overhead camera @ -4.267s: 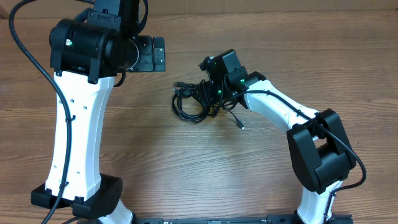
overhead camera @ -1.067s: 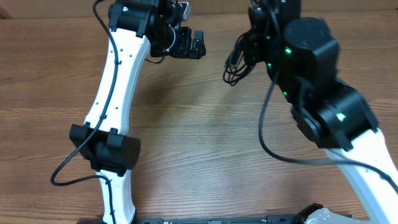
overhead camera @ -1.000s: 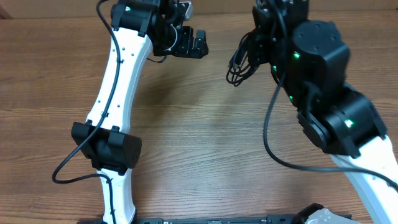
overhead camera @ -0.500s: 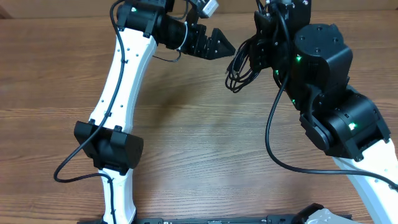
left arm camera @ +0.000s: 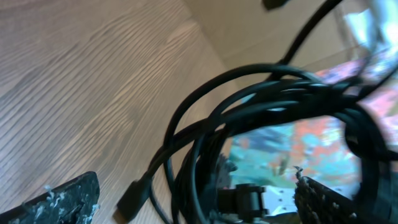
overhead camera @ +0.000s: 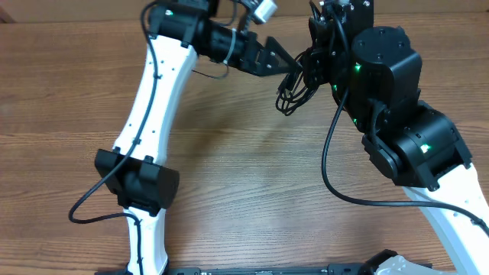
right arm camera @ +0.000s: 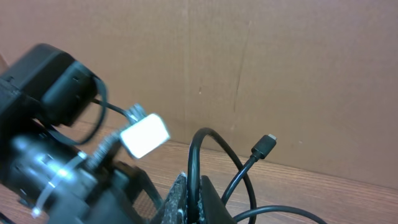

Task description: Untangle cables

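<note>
The cables (overhead camera: 293, 90) are a tangle of thin black cords hanging above the table at the back. My right gripper (overhead camera: 313, 59) holds the tangle up from its right side. In the right wrist view that gripper (right arm camera: 198, 200) is shut on one cord (right arm camera: 194, 163), and a small plug (right arm camera: 263, 147) sticks up beside it. My left gripper (overhead camera: 281, 63) reaches in from the left and is open right at the tangle. In the left wrist view the looped cables (left arm camera: 261, 118) fill the space between its wide-apart fingers (left arm camera: 62, 200), and a plug (left arm camera: 134, 198) hangs low. The left gripper (left arm camera: 196, 208) grips nothing.
The wooden table (overhead camera: 244, 168) lies beneath both arms. A brown cardboard wall (right arm camera: 261, 68) stands behind the table's far edge. The left arm's base (overhead camera: 137, 183) stands front left and the right arm's bulky joints (overhead camera: 412, 145) front right.
My left gripper has swung right and turned until it is at the hanging tangle. The right gripper has closed on the cables and lifted them well up.
</note>
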`<move>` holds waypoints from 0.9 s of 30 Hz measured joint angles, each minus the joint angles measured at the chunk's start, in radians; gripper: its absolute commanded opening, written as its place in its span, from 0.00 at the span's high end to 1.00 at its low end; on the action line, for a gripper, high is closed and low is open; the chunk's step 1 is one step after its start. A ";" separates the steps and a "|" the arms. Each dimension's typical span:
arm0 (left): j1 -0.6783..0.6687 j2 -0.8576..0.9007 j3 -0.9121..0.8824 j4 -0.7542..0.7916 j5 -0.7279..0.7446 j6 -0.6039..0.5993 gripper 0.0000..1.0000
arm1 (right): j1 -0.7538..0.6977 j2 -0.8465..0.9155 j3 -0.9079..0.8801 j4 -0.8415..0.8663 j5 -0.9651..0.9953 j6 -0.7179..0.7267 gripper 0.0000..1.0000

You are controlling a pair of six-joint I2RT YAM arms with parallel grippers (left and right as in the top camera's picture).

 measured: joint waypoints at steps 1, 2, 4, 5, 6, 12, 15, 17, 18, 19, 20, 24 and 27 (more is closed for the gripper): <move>-0.019 0.000 0.000 0.000 -0.037 -0.009 0.00 | 0.000 0.000 0.000 0.000 0.000 0.001 0.96; -0.035 0.000 0.000 0.000 -0.072 -0.017 0.00 | 0.000 0.000 0.000 0.000 0.000 0.000 0.96; -0.064 0.000 0.000 0.000 -0.152 -0.035 0.00 | 0.000 0.000 0.000 0.000 0.000 0.000 0.96; -0.074 0.000 0.000 0.000 -0.188 -0.044 0.00 | 0.000 0.000 0.000 0.000 0.000 0.000 0.96; -0.080 0.000 0.000 0.000 -0.231 -0.052 0.01 | 0.000 0.000 0.000 0.001 0.000 0.000 0.96; -0.073 0.000 0.001 -0.076 -0.502 -0.090 0.22 | 0.000 -0.002 0.000 0.019 -0.002 0.000 0.96; -0.060 0.000 0.001 -0.170 -0.640 -0.099 0.23 | 0.001 -0.013 0.000 0.020 -0.011 -0.008 0.96; -0.045 0.000 0.001 -0.215 -0.702 -0.099 0.24 | 0.001 -0.034 -0.005 0.020 -0.015 -0.014 0.96; -0.035 0.000 0.001 -0.229 -0.722 -0.100 0.23 | 0.001 -0.046 -0.006 0.020 -0.016 -0.016 0.96; -0.023 0.000 0.001 -0.238 -0.741 -0.099 0.23 | 0.001 -0.059 -0.006 0.020 -0.017 -0.019 0.96; -0.010 0.000 0.001 -0.241 -0.760 -0.099 0.22 | 0.001 -0.076 -0.006 0.024 -0.017 -0.020 0.96; 0.035 0.000 0.001 -0.245 -0.821 -0.099 0.21 | 0.000 -0.155 -0.004 0.031 -0.006 -0.023 0.96; 0.051 0.000 0.001 -0.245 -0.836 -0.099 0.20 | -0.006 -0.171 0.001 -0.002 -0.003 -0.023 0.96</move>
